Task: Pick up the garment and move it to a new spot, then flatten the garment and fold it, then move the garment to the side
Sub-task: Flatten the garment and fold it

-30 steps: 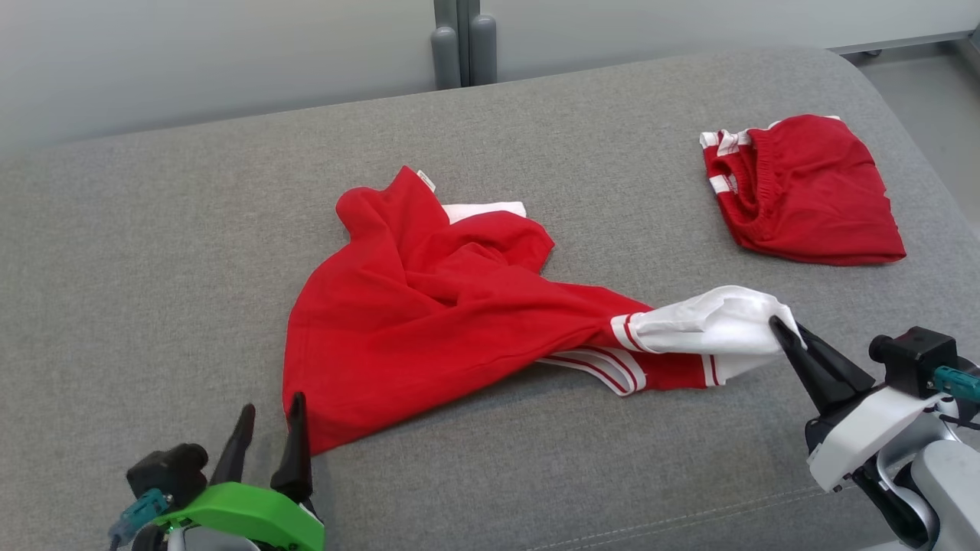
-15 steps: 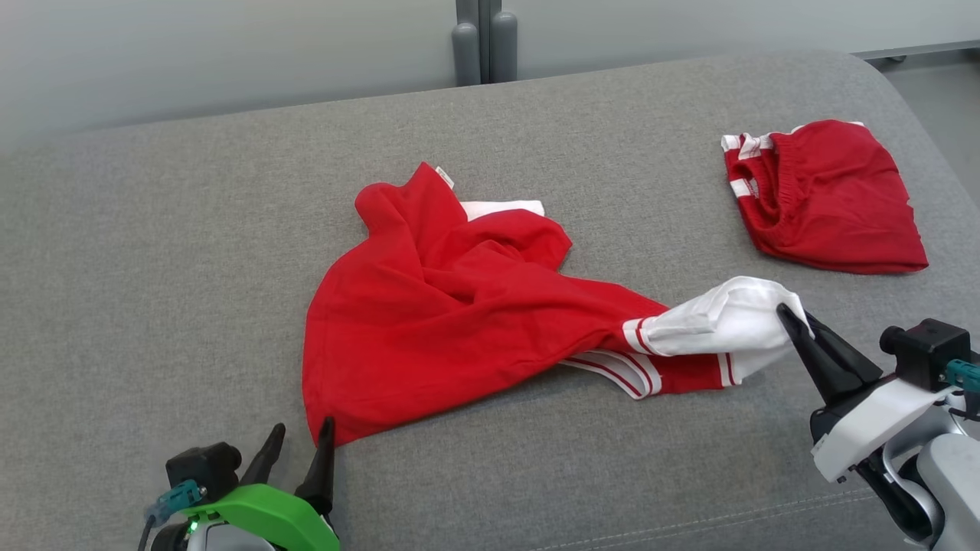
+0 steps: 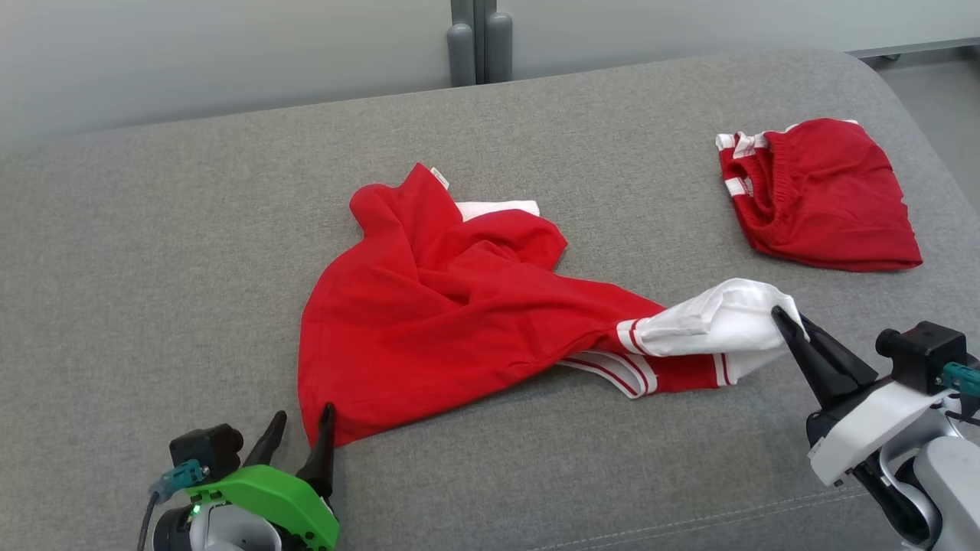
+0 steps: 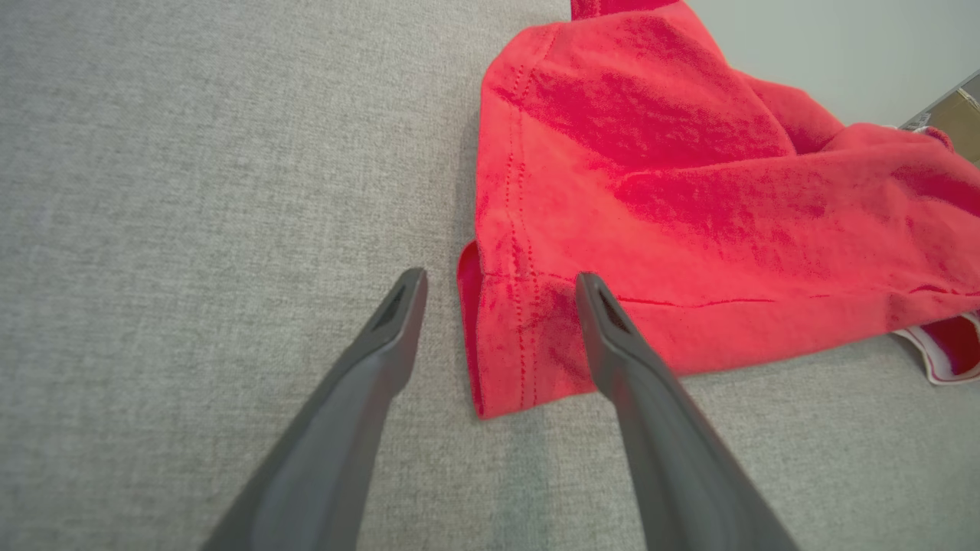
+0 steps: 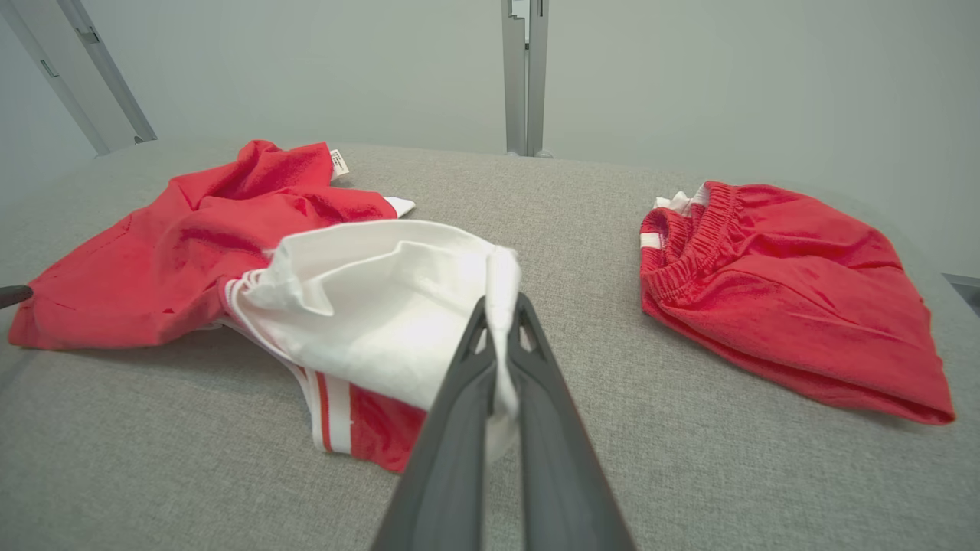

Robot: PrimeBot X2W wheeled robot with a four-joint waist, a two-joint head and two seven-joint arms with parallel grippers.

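While right fingers (image 5: 453, 405) pinch garment (image 3: 429, 321), wrist view: left fingers (image 4: 628, 360) straddle hem (image 4: 501, 337).

Two red garments lie on one grey padded worktop (image 3: 153, 268): one crumpled shirt (image 3: 429, 321) with a white sleeve, and one pair of shorts (image 3: 827, 199) to the shirt's far right. There are two sets of two dark fingers: left fingers (image 3: 325, 444) at the shirt's near-left corner, right fingers (image 3: 811, 356) at its white sleeve. Two grey posts (image 3: 459, 57) stand beyond the shirt.

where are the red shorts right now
In the head view the red shorts lie at the far right of the grey cushion, apart from the shirt, beyond the right gripper.
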